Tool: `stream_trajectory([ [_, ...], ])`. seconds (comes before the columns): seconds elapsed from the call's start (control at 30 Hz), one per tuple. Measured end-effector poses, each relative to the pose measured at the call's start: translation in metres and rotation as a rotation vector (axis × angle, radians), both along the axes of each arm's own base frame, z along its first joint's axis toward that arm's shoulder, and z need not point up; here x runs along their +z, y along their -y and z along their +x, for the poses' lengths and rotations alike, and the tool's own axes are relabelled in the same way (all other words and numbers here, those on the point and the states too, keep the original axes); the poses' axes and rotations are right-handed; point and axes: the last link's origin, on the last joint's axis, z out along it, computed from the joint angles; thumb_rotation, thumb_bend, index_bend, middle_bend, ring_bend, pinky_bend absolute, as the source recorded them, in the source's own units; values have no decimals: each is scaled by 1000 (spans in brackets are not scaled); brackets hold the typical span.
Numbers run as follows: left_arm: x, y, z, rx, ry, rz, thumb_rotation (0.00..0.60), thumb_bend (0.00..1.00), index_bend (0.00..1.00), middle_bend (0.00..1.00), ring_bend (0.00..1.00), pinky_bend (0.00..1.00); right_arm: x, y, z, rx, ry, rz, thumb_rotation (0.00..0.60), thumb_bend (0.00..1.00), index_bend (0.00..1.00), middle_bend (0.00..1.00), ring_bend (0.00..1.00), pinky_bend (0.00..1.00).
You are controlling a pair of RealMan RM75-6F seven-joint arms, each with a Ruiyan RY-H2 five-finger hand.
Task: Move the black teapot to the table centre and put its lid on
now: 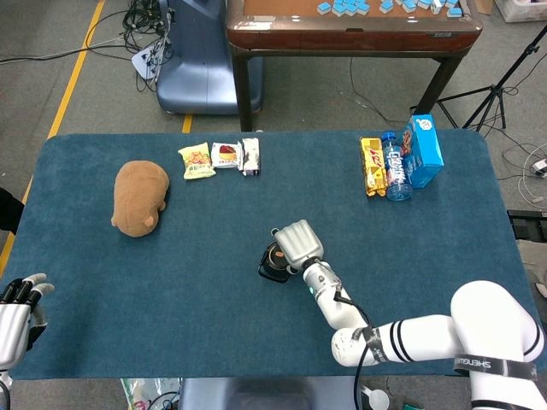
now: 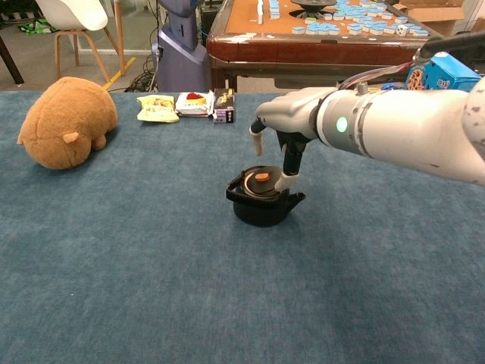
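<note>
The black teapot stands near the table's middle, also visible from the head view as the teapot. Its black lid with an orange knob lies on top, looking slightly tilted. My right hand hovers just above and to the right of the lid, fingers spread. One finger hangs down by the lid's right rim, and the knob is free. From the head view the right hand covers part of the pot. My left hand rests off the table's near left corner, holding nothing.
A brown plush toy lies at the left. Several snack packets sit at the far edge. A bottle, a blue box and a yellow packet stand at the far right. A mahjong table is beyond.
</note>
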Motion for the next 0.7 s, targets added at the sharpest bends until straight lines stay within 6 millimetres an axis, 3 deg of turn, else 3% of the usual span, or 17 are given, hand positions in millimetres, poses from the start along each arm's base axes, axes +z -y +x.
stream_trajectory([
  [0.2, -1, 0, 0, 1, -6, -3, 600, 764, 395, 297, 263, 541, 8, -3, 2, 7, 15, -6, 600, 270, 321, 968, 906, 917],
  [0.57, -3, -1, 1, 0, -10, -7, 600, 764, 395, 297, 263, 541, 17, -10, -3, 24, -2, -10, 600, 670, 334, 968, 906, 917],
  [0.7, -3, -1, 1, -1, -13, -8, 600, 764, 395, 297, 263, 541, 17, -12, -6, 24, -26, -5, 600, 765, 352, 968, 906, 917],
])
